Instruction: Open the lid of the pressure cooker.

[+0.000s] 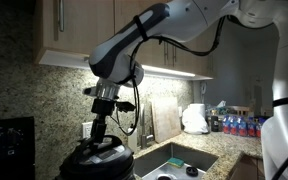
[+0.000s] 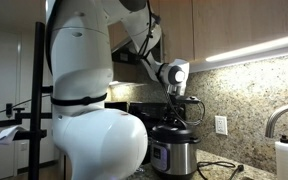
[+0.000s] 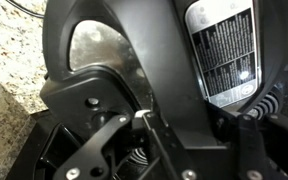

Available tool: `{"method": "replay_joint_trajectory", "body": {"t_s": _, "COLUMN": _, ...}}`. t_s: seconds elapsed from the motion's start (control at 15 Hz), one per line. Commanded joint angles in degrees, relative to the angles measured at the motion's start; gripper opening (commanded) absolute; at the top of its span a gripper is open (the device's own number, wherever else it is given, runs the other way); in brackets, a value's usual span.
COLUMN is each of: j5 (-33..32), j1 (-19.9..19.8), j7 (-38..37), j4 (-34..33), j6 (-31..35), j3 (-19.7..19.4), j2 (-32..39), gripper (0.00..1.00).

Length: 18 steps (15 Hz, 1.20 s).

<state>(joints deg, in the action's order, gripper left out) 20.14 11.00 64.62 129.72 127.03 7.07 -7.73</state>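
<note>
The pressure cooker point(image 2: 174, 158) stands on the granite counter, black with a steel body and a front panel. Its domed black lid point(image 2: 174, 131) rests on top and shows in both exterior views point(image 1: 92, 156). My gripper point(image 2: 177, 112) comes down at a slight tilt onto the lid's handle point(image 1: 104, 128). In the wrist view the gripper point(image 3: 179, 135) is shut on the raised black handle point(image 3: 174, 110), with a finger on either side of it. The lid's grey band point(image 3: 99, 45) and a printed label point(image 3: 224, 50) lie beyond. I cannot tell whether the lid has lifted off the rim.
A sink point(image 1: 179, 160) lies beside the cooker, with a faucet point(image 2: 274, 120) and a soap bottle point(image 2: 284, 158). A black appliance point(image 1: 9, 145) stands on the cooker's other side. Cabinets point(image 1: 84, 25) hang overhead. A white bag point(image 1: 194, 118) and bottles point(image 1: 239, 125) sit farther along the counter.
</note>
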Motion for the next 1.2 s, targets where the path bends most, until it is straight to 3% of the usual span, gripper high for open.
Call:
{"method": "replay_joint_trajectory", "body": {"t_s": 0.0, "j5": -2.14, "j1": 1.15, "j7": 3.35, "j4": -0.46, "j6": 1.93, "j3": 0.63, "j2": 2.39, "gripper": 0.14}}
{"method": "replay_joint_trajectory", "body": {"t_s": 0.33, "j5": -9.88, "j1": 1.36, "j7": 7.38, "j4": -5.9, "j6": -8.54, "j3": 0.93, "j2": 4.02, "gripper": 0.14}}
{"method": "replay_joint_trajectory", "body": {"t_s": 0.8, "j5": -15.89, "j1": 0.94, "j7": 18.78, "j4": -9.86, "j6": -10.98, "j3": 2.02, "j2": 7.33, "gripper": 0.14}}
{"method": "replay_joint_trajectory", "body": {"t_s": 1.13, "j5": -22.12, "j1": 0.35, "j7": 28.77, "j4": -9.36, "j6": -16.14, "j3": 2.04, "j2": 4.11, "gripper": 0.14}}
